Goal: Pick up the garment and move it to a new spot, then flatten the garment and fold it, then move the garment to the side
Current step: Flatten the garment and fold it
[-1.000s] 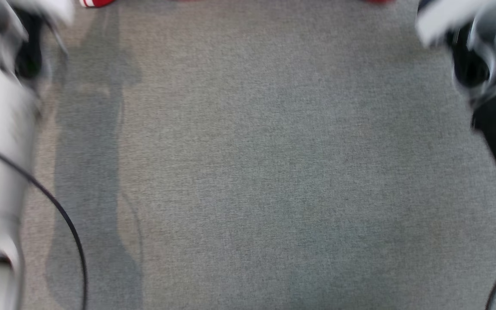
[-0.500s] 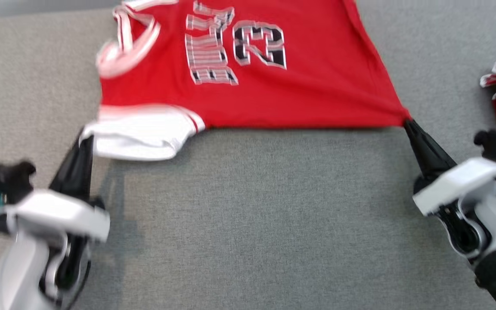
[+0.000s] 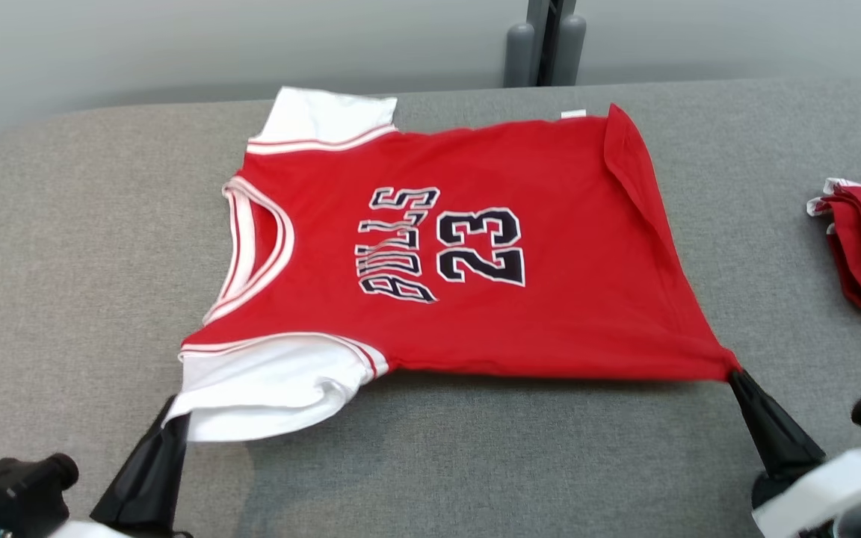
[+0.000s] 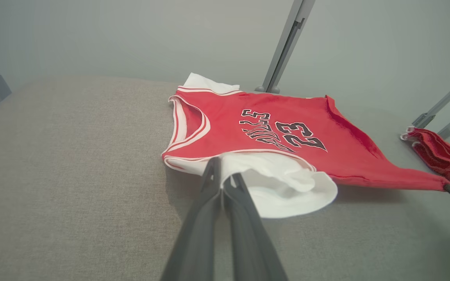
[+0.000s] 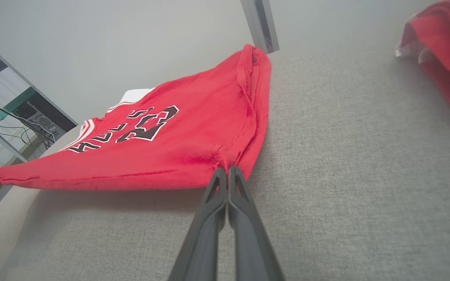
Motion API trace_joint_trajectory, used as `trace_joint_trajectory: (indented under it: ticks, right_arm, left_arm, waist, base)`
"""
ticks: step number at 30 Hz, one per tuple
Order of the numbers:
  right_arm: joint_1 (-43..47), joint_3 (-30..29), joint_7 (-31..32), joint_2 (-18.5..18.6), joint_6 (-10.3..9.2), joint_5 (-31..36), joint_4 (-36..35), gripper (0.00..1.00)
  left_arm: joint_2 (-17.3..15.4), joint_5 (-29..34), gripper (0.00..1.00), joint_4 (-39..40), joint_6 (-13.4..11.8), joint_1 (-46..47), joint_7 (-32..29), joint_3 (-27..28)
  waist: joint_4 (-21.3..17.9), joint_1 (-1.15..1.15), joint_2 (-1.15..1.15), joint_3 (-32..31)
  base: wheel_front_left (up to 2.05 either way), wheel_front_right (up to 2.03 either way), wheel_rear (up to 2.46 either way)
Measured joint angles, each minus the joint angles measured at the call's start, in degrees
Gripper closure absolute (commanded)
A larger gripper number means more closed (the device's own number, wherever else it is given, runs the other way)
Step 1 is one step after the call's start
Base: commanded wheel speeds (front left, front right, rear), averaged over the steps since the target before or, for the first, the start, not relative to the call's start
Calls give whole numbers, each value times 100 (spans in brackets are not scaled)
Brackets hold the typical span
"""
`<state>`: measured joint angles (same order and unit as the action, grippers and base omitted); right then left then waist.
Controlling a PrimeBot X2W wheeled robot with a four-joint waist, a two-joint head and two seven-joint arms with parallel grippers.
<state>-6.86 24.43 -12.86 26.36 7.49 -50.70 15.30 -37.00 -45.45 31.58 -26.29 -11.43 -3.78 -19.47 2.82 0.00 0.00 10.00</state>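
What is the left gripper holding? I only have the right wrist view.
Observer: The left gripper is shut on the edge of the near white sleeve of the shirt.
Operator: Is that sleeve flat?
Observer: No. It is rumpled, with folds near its open end.
Operator: And the other sleeve?
Observer: The far sleeve lies flat on the table.
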Motion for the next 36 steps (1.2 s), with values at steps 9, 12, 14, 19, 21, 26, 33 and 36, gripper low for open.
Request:
trace_joint_trajectory:
  ticks: [9, 12, 14, 19, 21, 26, 33, 36]
  right_arm:
    - [1401, -1184, 848, -416, 0, 676, -1204, 100]
    - [1627, -1515, 1230, -682, 0, 981, -1636, 100]
    - [1715, -1700, 1464, -842, 0, 1160, -1860, 100]
    - [1704, -1986, 2124, -1120, 0, 1421, -2269, 100]
    - [1590, -2057, 2423, -1209, 0, 1516, -2381, 100]
    - [842, -2203, 3015, -1340, 0, 1717, -2530, 100]
    - [-201, -2190, 3287, -1412, 0, 1786, -2205, 100]
    - [-544, -2115, 3264, -1373, 0, 1736, -1928, 100]
  left_arm:
    - [-162, 24, 100, 708, -399, -587, -93, 144]
    - [-200, 12, 100, 784, -409, -623, -129, 169]
    - [-221, 5, 100, 780, -400, -628, -149, 170]
    - [-310, -35, 100, 635, -174, -380, -186, 181]
    - [-344, -60, 100, 498, -18, -122, -193, 224]
    - [-256, -207, 100, 31, 389, 622, -152, 261]
    - [104, -502, 100, -1013, 955, 1635, -64, 204]
    - [221, -597, 100, -1495, 1105, 1918, 33, 238]
  waist:
    - [57, 0, 0, -175]
    - [39, 0, 0, -158]
    - [33, 0, 0, -130]
    - [32, 0, 0, 43]
    - [26, 0, 0, 150]
    - [-42, 0, 0, 470]
    - [-130, 0, 0, 925]
    - [-143, 0, 0, 1092]
  base:
    - [0, 0, 0]
    - [0, 0, 0]
    - [0, 0, 0]
    - [0, 0, 0]
    - [0, 0, 0]
    - [0, 0, 0]
    - [0, 0, 0]
    - [0, 0, 0]
